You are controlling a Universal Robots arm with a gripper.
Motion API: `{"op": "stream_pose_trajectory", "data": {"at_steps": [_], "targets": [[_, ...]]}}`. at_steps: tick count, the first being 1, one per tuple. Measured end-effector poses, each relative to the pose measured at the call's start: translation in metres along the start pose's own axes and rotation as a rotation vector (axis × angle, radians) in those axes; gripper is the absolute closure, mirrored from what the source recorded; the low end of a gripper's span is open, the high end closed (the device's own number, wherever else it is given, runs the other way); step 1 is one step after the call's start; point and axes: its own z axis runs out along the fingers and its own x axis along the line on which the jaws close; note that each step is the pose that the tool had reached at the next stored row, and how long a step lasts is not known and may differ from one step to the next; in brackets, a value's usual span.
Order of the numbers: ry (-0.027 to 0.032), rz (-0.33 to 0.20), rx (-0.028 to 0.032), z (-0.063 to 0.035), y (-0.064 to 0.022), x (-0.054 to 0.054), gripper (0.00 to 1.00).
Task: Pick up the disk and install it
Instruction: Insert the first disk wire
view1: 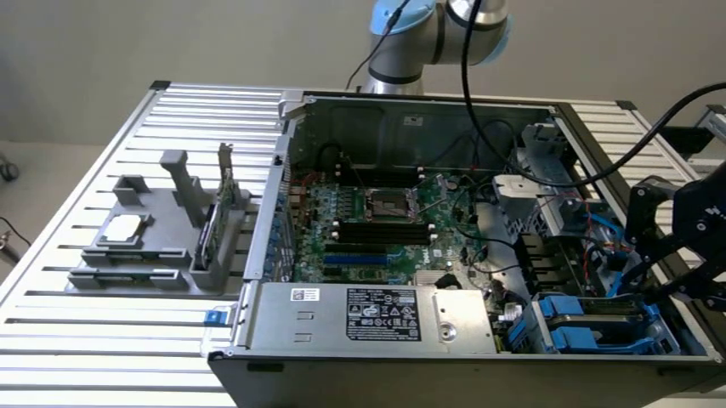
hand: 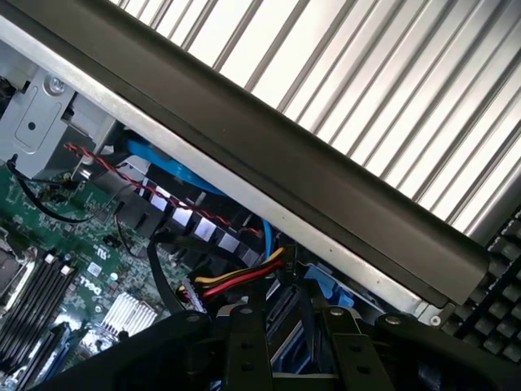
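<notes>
The disk [view1: 590, 316], silver-grey in a blue plastic carrier, sits low in the drive bay at the near corner of the open computer case [view1: 397, 365], at the exterior view's right. My black gripper [view1: 649, 285] reaches down onto its far end. In the wrist view the gripper [hand: 297, 352] has its two dark fingers [hand: 244, 346] on either side of the disk's blue-grey edge [hand: 286, 326], shut on it. The case wall and the gripper hide most of the disk.
The green motherboard [view1: 386, 221] fills the case middle, with the silver power supply [view1: 375, 314] along the near side. Yellow, red and black cables [hand: 236, 281] run beside the bay. A grey fixture [view1: 148, 246] at the exterior view's left holds a processor chip [view1: 125, 228] and a green card [view1: 227, 200].
</notes>
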Motion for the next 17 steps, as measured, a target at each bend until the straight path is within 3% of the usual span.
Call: {"op": "stream_pose_trajectory", "data": {"at_steps": [6, 9, 17], "targets": [[0.0142, 0.005, 0.0001, 0.0038, 0.0020, -0.0022, 0.69], [0.0206, 0.010, 0.0031, 0.0054, 0.0024, -0.0027, 0.69], [0.0324, 0.017, 0.0075, 0.0076, 0.0060, -0.0052, 0.69]]}}
